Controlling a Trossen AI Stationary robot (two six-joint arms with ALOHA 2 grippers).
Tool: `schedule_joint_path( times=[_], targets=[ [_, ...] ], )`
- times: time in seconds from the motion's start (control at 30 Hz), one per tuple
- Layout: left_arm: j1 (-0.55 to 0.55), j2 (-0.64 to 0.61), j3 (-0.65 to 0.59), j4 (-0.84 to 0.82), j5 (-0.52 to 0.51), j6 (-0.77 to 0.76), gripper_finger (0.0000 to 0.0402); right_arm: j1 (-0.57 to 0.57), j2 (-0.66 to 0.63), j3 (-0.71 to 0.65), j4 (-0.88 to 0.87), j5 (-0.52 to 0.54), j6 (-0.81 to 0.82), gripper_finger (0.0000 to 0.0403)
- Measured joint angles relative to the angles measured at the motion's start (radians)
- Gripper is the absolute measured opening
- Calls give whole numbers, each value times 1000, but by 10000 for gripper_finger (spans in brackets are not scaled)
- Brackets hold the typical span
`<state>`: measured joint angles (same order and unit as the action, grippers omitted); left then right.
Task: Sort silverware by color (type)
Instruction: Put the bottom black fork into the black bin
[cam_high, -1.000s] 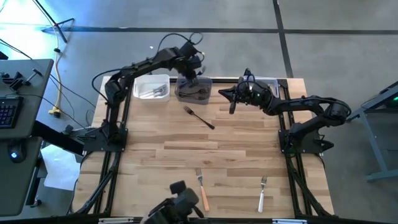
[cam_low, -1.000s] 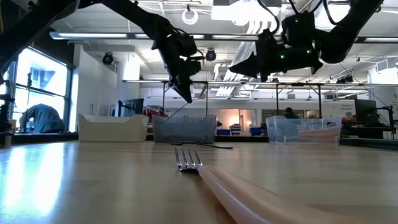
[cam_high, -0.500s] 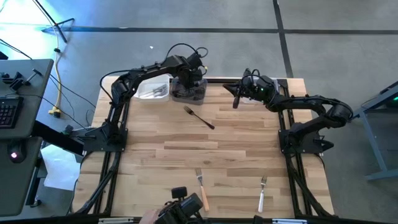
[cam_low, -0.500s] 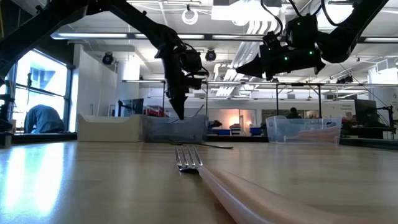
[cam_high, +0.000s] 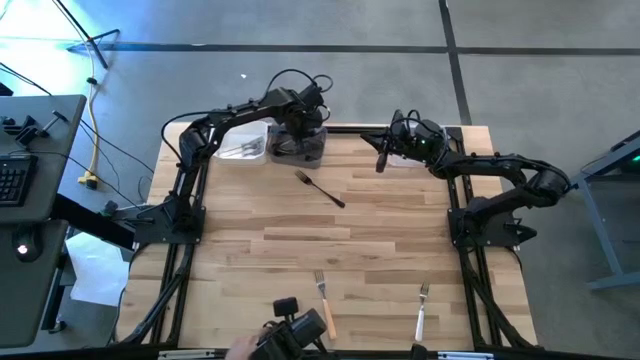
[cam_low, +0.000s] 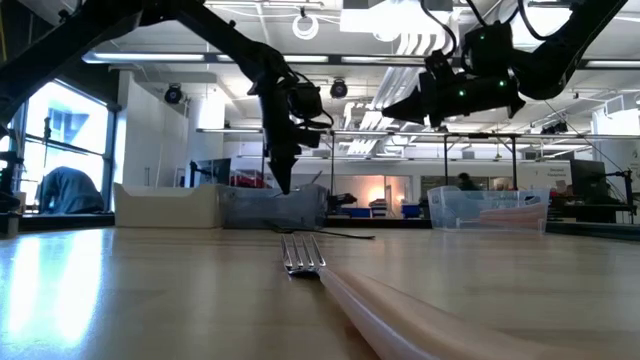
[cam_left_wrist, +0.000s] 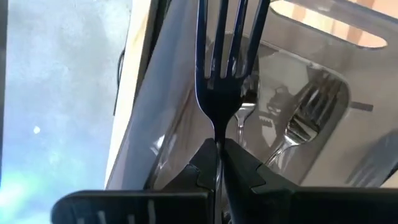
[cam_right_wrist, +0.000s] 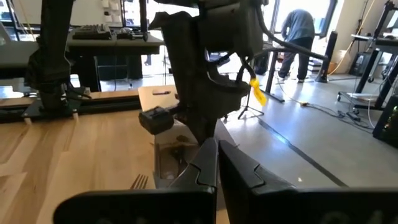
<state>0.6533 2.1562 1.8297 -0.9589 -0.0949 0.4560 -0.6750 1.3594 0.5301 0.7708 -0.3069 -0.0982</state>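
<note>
Grey concrete floor (cam_high: 560, 100), bright windows (cam_low: 60, 130) behind.

The dark fork (cam_left_wrist: 219, 93) pinched between the left gripper (cam_left_wrist: 217, 167) fingers looks like glossy metal. Just beyond its tines, the grey bin (cam_left_wrist: 323, 74) is smooth translucent plastic holding shiny forks. The table (cam_high: 330, 250) is pale matt wood planks.

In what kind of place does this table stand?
Probably a robotics lab or workshop: beyond the wooden table lies a large hall with bare ceiling pipes, other workbenches, and a desk with a keyboard beside it.
</note>
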Motion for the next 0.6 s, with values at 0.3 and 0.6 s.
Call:
schedule_joint_path(
  times=[0.3, 0.6],
  targets=[
    [-29, 81, 54, 55, 40, -68, 1, 0, 0, 0, 54, 0, -2, 0],
    [-46, 198, 234, 80, 56, -95, 1, -14, 0, 0, 69, 10, -15, 0]
  ],
)
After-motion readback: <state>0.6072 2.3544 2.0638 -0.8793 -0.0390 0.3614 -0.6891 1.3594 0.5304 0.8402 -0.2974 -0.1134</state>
